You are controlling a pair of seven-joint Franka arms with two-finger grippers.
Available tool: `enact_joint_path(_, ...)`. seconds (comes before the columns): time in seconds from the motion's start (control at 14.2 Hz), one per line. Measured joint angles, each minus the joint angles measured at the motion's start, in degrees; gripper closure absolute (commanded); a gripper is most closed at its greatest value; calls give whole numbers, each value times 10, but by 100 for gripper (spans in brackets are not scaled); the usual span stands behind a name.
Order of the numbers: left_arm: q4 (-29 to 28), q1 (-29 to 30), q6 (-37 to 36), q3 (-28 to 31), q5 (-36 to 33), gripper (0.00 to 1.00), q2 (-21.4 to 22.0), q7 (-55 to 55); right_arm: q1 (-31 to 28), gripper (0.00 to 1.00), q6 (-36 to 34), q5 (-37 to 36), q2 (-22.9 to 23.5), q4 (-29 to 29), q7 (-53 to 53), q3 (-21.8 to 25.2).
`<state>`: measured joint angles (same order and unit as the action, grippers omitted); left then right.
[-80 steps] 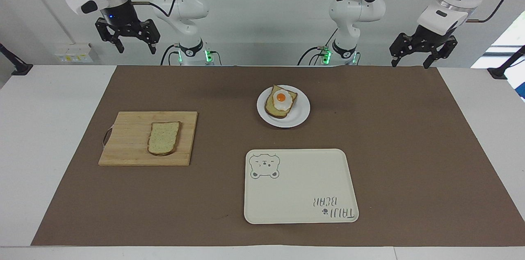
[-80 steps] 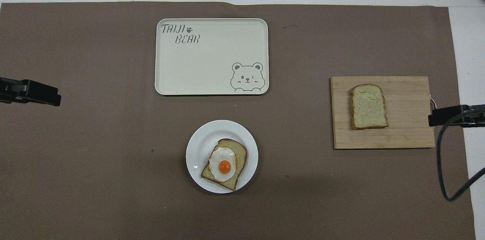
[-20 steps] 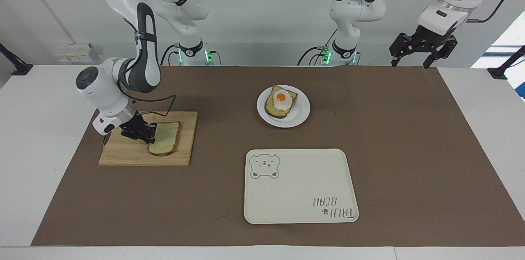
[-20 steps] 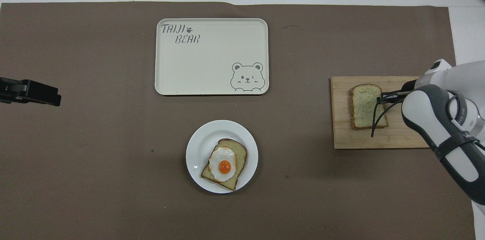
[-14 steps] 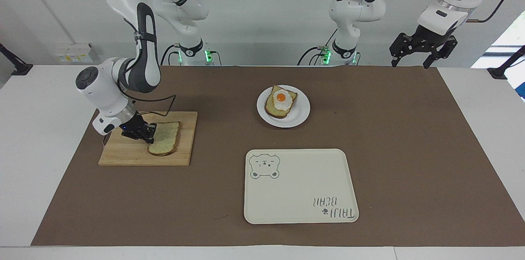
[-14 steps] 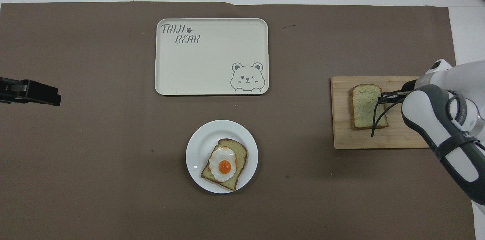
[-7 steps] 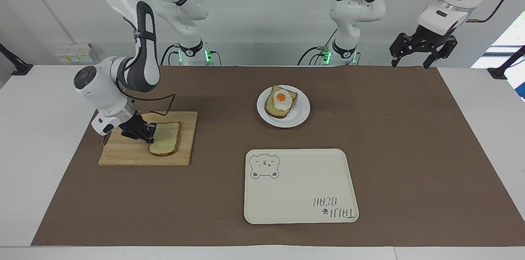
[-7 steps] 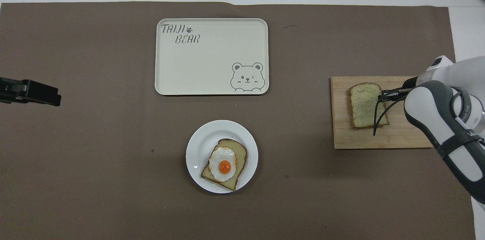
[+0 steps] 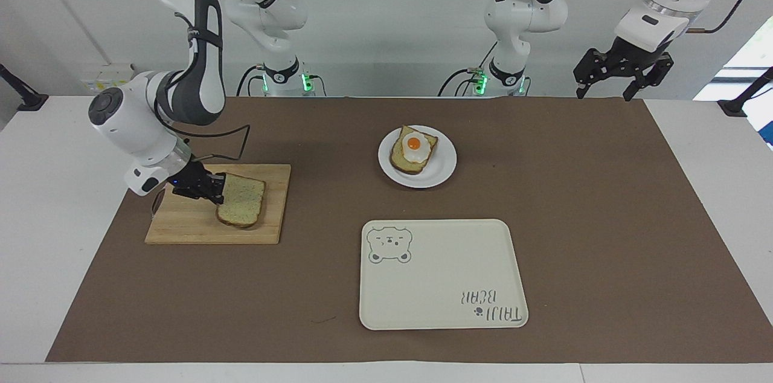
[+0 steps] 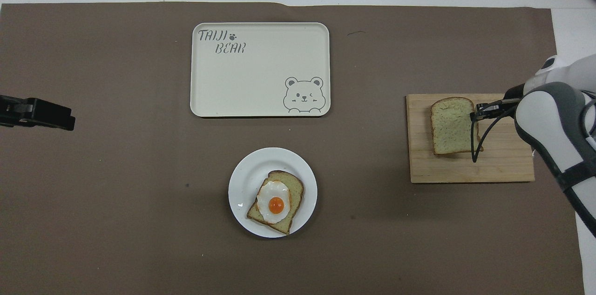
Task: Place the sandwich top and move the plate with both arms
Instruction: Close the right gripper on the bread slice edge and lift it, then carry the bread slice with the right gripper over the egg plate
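Gripping the sandwich top (image 9: 241, 200) by one crust edge, my right claw (image 9: 212, 189) is clamped shut on it over the wooden cutting board (image 9: 181, 226) toward my right arm's end of the table (image 9: 60, 238). The slice is tilted, its held edge raised off the board; I cannot tell whether its lower edge touches the wood. From overhead the slice (image 10: 450, 125) shows over the part of the board (image 10: 470, 167) farther from me, with my right claw (image 10: 479, 112) pinching its edge and a black cable (image 10: 476, 144) looping down beside it.

My left claw (image 9: 622, 78) hangs up in the air with its fingers spread wide, holding nothing, above the edge of the brown mat (image 9: 604, 202) at my left arm's end; that arm waits. Overhead, only its dark tip (image 10: 42, 113) shows.

The plate (image 9: 444, 168) sits on the mat near the middle of the table, well apart from the board. On it lies a bread slice (image 9: 400, 159) bearing a fried egg (image 9: 415, 147). Overhead, the plate (image 10: 242, 178) is nearer to me than the cream tray (image 10: 260, 71) with the bear drawing (image 10: 303, 95), which lies flat on the mat with nothing on it.
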<state>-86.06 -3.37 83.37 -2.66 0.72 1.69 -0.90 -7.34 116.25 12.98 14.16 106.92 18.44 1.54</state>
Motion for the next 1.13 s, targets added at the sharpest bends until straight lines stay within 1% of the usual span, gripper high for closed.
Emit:
enact_joint_path(0.14,0,0,0,0,0,0,0,0,1,100,-43,6,-4,-25,-21,-3)
enact_joint_path(0.28,0,0,0,0,0,0,0,0,3,100,-86,34,-10,-48,-36,-5)
enact_joint_path(0.42,0,0,0,0,0,0,0,0,4,100,-110,56,-15,-55,-52,-9)
enact_joint_path(0.57,0,0,0,0,0,0,0,0,5,100,-118,62,-16,-55,-85,-27)
enact_joint_path(0.85,0,0,0,0,0,0,0,0,11,100,-118,62,-16,-53,-174,-87)
enact_joint_path(0.99,0,0,0,0,0,0,0,0,31,100,-116,62,-16,-52,-198,-99)
enact_joint_path(1.13,0,0,0,0,0,0,0,0,59,100,-113,62,-16,-52,-210,-101)
